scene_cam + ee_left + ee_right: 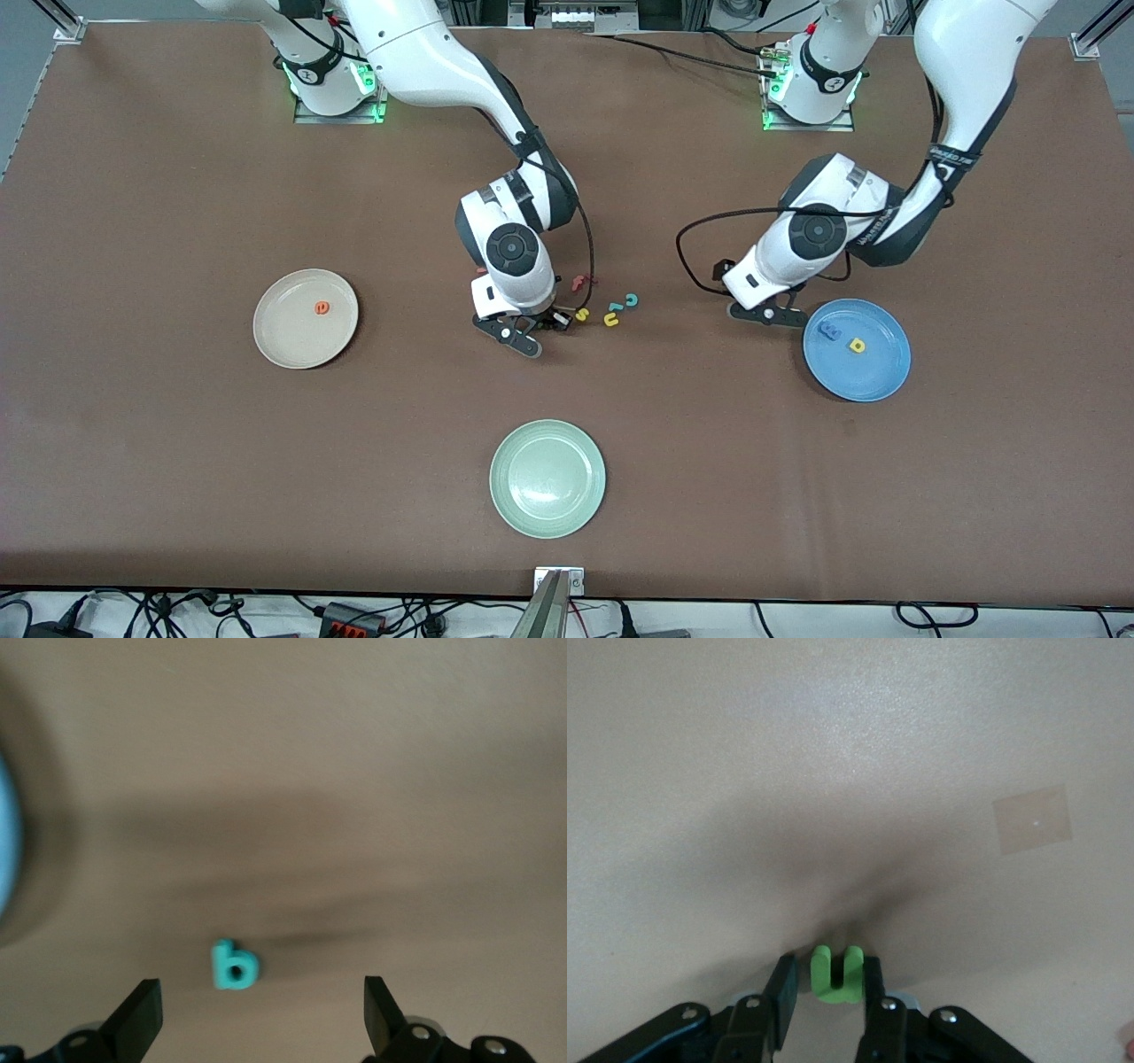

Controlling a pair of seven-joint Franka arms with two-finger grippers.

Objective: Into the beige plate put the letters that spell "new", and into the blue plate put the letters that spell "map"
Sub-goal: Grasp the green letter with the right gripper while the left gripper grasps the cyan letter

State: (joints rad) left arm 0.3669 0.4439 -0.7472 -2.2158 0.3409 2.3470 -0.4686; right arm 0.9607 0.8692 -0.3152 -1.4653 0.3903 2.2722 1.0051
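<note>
A matte brown desk [177, 177] carries three round, shallow plates. The beige plate [282, 341], at middle left of the front view, holds a small orange foam letter [322, 307]. The blue plate [873, 368], at middle right, holds a blue letter [830, 330] and a yellow one [857, 345] side by side. A glossy pale green plate [547, 478] sits low in the centre with nothing on it.

The right hand [829, 979] is down at the desk in the middle of the front view, its black fingers [780, 992] closing on a bright green foam letter [835, 974] shaped like a notched block. Just beside it lie loose letters: a red one [579, 283], a yellow s [582, 314], a yellow u shape [611, 319] and a teal c [631, 301].

The left hand [261, 1014] hovers just beside the blue plate's rim, fingers spread wide with nothing between them. In its wrist view a teal b-shaped letter [234, 966] lies flat on the bare desk between the fingers [142, 1014].
</note>
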